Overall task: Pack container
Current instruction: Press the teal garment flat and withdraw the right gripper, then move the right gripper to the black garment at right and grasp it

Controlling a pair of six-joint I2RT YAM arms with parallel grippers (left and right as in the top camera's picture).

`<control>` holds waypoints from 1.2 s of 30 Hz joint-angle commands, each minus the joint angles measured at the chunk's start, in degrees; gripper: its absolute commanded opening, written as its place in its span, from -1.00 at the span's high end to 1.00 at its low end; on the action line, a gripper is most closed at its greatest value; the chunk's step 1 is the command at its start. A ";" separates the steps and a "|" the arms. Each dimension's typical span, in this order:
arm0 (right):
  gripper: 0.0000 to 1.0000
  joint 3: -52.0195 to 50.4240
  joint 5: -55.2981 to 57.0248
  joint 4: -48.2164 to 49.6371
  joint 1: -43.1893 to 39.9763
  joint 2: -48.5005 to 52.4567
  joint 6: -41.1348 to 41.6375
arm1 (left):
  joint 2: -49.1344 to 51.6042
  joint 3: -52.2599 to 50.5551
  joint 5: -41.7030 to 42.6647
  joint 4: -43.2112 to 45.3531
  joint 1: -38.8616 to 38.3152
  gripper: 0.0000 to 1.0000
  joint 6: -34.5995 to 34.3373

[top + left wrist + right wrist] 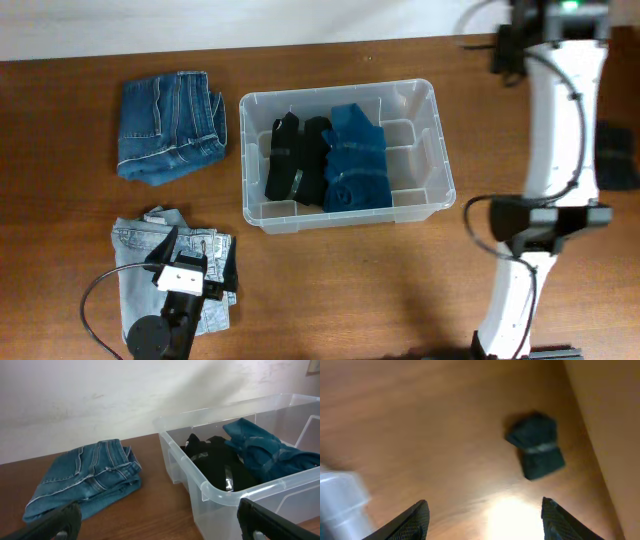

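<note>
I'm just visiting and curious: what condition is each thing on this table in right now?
Bin: lidless, partly filled.
Black clothing: folded, inside bin.
Teal clothing: loosely folded, inside bin.
Blue jeans: folded, on table.
Pale jeans: folded, on table.
Left gripper: open, empty.
Right gripper: open, empty.

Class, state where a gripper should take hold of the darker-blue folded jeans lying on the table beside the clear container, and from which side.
Grip the bunched folded edge of the jeans that faces the container, coming down from above. The layers seem to stack thickest there, so the fingers would likely catch them all.
</note>
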 commanded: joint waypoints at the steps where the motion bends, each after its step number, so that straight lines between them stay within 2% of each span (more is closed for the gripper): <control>1: -0.29 -5.95 -1.81 1.88 -5.22 -0.22 -2.21 | -0.33 -0.35 0.28 -0.07 0.33 -0.98 0.94; 6: -0.29 -17.20 -0.90 8.70 -11.78 -0.22 -7.74 | -0.33 -0.35 0.28 -0.07 0.35 -0.98 0.94; 10: -0.31 -25.73 5.64 14.47 -15.50 -0.22 -11.74 | -0.33 -0.35 0.28 -0.07 0.33 -0.98 0.94; 13: -0.36 -30.10 5.95 17.90 -17.94 -0.22 -16.72 | -0.33 -0.35 0.28 -0.07 0.33 -0.98 0.94; 17: -0.38 -34.05 5.95 22.29 -21.31 -0.11 -19.08 | -0.33 -0.35 0.28 -0.07 0.33 -0.98 0.94; 24: -0.40 -36.68 3.80 26.47 -24.06 1.42 -23.26 | -0.33 -0.35 0.28 -0.07 0.33 -0.98 0.94; 36: -0.47 -36.74 4.28 30.01 -23.02 6.69 -27.69 | -0.33 -0.35 0.28 -0.07 0.35 -0.99 0.94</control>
